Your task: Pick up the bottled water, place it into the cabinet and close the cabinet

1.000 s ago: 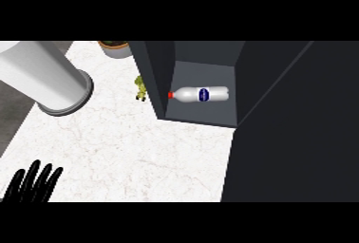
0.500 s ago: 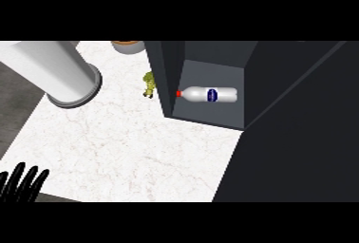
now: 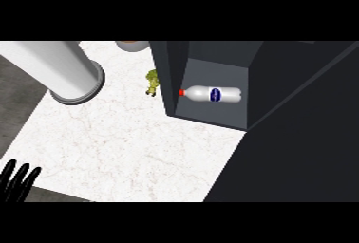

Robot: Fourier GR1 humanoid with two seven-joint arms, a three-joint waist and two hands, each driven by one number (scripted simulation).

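Bottled water [image 3: 212, 93] lying on its side inside the cabinet [image 3: 172, 76], red cap toward the left wall, blue label facing up, white body resting on the cabinet's floor and well back from the front edge. Placing looks done, judged from that; closing the cabinet left to do. Large dark panel [image 3: 308, 137] filling the right of the head view, probably the open door, though hinge and handle cannot be made out. Left hand [image 3: 17, 180] low at the view's left edge beside the counter [image 3: 126, 142], fingers straight and pointing up, holding nothing, resting. No sign of the right hand anywhere in view, so nothing to say of its fingers. To close well: bring in the hand nearer the door, most likely the right, with flat open fingers against the panel's outer face near its free edge, far from the hinge. Push in a smooth arc following the swing rather than straight across, and carry on until the door sits flush against the cabinet front. Check first that the bottle's cap end clears the opening, since a round bottle on its side could roll toward the door's path if the cabinet gets jolted. Keep the forearm above the counter and away from the small green-yellow object [image 3: 151, 83] just beside the cabinet's left wall, the tall white cylinder [image 3: 60, 66] farther left, and the round pot [image 3: 133, 45] at the top edge. Leave the left hand where it rests.
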